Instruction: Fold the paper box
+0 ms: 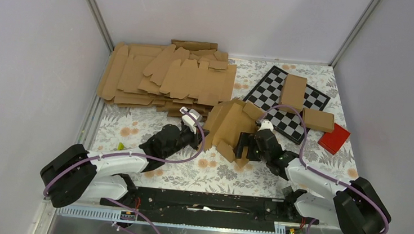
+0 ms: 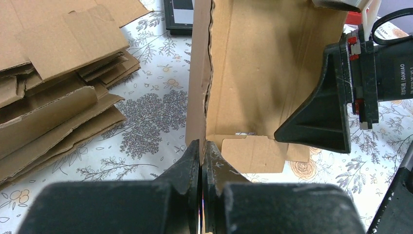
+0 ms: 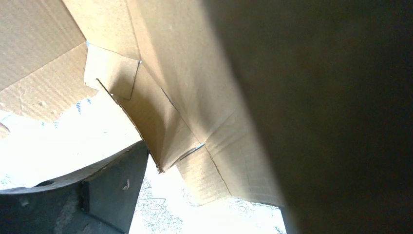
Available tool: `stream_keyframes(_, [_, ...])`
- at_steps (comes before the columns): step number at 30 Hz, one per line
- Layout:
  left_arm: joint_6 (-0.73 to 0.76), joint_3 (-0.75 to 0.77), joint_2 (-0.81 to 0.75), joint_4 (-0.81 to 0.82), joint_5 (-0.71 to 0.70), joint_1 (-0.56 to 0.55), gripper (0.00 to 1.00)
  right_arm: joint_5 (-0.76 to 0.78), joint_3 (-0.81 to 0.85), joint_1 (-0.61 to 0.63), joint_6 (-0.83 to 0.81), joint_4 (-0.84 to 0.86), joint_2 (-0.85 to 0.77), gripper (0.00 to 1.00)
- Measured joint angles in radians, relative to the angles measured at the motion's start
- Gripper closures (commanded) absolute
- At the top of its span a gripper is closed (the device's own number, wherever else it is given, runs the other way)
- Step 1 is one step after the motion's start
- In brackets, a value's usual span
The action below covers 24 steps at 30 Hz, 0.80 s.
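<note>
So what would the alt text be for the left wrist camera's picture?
The left claw is shut on the near edge of an upright wall of the half-folded brown cardboard paper box. From the right, the right claw's black finger reaches into its open side. A stack of flat brown cardboard blanks lies left, on a floral tablecloth.

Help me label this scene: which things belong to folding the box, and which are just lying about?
In use: paper box, half raised; left gripper, shut on its wall edge; right gripper, open at the box.
Lying about: stack of flat blanks; checkerboard; two folded cartons; red block.
</note>
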Motion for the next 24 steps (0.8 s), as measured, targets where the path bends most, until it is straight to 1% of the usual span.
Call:
stream_keyframes(5, [-0.004,0.000,0.011,0.018,0.008,0.000,1.00,-0.003,0.002,0.011,-0.026,0.001,-0.023,0.01])
stream_keyframes(9, [-0.015,0.000,0.018,0.030,0.017,0.000,1.00,-0.036,-0.002,0.014,-0.046,0.028,-0.068,0.01])
stream_keyframes(15, [-0.057,0.000,0.018,0.030,0.023,0.000,1.00,-0.053,-0.047,0.015,-0.078,0.106,-0.175,0.01])
stream_keyframes(20, [-0.106,0.000,0.019,0.037,0.014,0.000,1.00,-0.040,-0.049,0.016,-0.101,0.108,-0.194,0.01])
stream_keyframes(21, [-0.119,-0.001,0.023,0.050,0.005,-0.001,1.00,-0.033,-0.049,0.016,-0.105,0.108,-0.200,0.02])
stream_keyframes(24, [-0.146,-0.020,0.040,0.106,-0.021,-0.001,1.00,0.000,-0.055,0.016,-0.114,0.108,-0.242,0.12])
